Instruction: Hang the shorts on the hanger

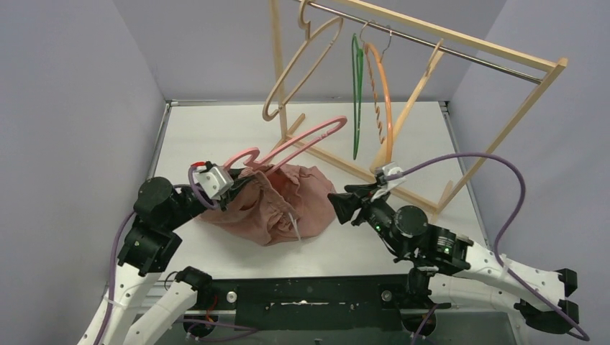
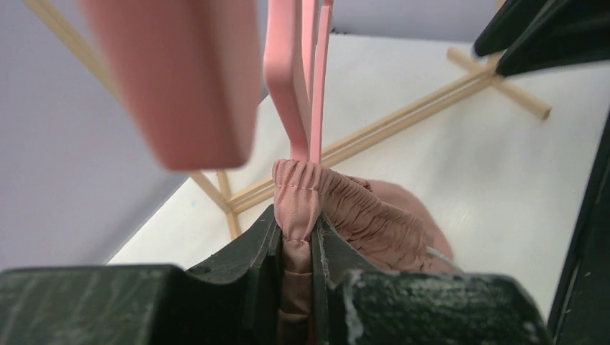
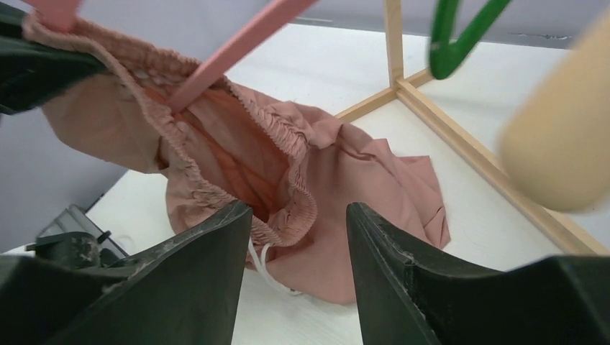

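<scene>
The salmon shorts (image 1: 284, 205) hang bunched over the table, their waistband lifted at the left. My left gripper (image 1: 231, 188) is shut on the gathered waistband (image 2: 302, 188), and the cloth fills the gap between the jaws. The pink hanger (image 1: 298, 141) slants up and right from that grip, with one arm passing into the waist opening (image 3: 226, 54). My right gripper (image 1: 338, 205) is open and empty, just right of the shorts. Its fingers (image 3: 208, 248) frame the loose waistband and the white drawstring (image 3: 262, 267).
A wooden garment rack (image 1: 439, 108) stands at the back right. On it hang a beige hanger (image 1: 302, 68), a green hanger (image 1: 357, 97) and an orange hanger (image 1: 381, 100). Its floor bars (image 1: 345, 164) run close behind the shorts.
</scene>
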You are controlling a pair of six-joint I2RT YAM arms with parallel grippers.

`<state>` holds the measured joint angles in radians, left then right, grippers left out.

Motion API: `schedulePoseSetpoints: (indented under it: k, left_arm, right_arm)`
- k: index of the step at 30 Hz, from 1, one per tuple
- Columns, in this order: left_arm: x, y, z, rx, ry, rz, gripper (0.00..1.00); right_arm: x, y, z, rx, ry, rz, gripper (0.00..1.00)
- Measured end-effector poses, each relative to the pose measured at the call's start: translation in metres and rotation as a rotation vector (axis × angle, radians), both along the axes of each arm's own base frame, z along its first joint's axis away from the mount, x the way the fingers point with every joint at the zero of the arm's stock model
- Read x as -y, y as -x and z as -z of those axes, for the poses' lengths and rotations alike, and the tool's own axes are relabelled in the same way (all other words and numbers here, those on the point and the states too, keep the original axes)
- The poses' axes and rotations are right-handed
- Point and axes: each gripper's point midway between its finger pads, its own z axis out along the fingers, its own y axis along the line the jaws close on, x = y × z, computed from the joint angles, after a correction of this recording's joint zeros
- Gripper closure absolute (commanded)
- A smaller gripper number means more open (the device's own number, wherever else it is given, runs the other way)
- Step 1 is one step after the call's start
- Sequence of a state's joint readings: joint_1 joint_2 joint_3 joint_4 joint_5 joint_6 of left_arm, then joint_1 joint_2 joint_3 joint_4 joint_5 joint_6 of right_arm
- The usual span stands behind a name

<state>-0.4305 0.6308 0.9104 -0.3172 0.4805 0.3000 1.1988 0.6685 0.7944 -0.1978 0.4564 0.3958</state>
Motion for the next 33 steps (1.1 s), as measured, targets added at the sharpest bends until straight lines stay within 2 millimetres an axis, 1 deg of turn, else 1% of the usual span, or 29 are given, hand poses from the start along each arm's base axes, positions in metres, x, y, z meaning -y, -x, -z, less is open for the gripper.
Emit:
schedulePoseSetpoints:
  k: [3, 7, 9, 12, 17, 20, 24, 27, 33]
  left_arm:
    - [0.003, 0.010, -0.012, -0.007, 0.089, 0.023, 1.00]
    - [0.010, 0.023, -0.027, -0.030, 0.196, 0.079, 1.00]
    - [0.014, 0.031, -0.032, -0.047, 0.235, 0.113, 1.00]
    - [0.016, 0.042, -0.041, -0.058, 0.278, 0.158, 1.00]
    - [0.018, 0.056, -0.048, -0.066, 0.305, 0.210, 1.00]
    - [0.020, 0.060, -0.048, -0.075, 0.307, 0.229, 1.00]
    - [0.021, 0.063, -0.047, -0.082, 0.306, 0.246, 1.00]
    - [0.022, 0.065, -0.046, -0.092, 0.307, 0.255, 1.00]
    - [0.024, 0.066, -0.045, -0.100, 0.307, 0.269, 1.00]
  right_arm:
    - [-0.020, -0.008, 0.016, -0.008, 0.057, -0.006, 0.51]
    - [-0.047, -0.018, 0.040, -0.029, 0.118, -0.010, 0.51]
    - [-0.053, -0.021, 0.046, -0.031, 0.123, -0.005, 0.50]
    - [-0.060, -0.025, 0.045, -0.023, 0.107, -0.001, 0.50]
    - [-0.065, -0.029, 0.045, -0.014, 0.085, 0.007, 0.49]
    - [-0.061, -0.033, 0.057, -0.018, 0.094, 0.021, 0.49]
    - [-0.051, -0.044, 0.077, -0.047, 0.109, 0.039, 0.51]
    - [-0.048, -0.048, 0.085, -0.078, 0.085, 0.026, 0.51]
    - [-0.059, -0.038, 0.088, -0.101, 0.027, -0.055, 0.51]
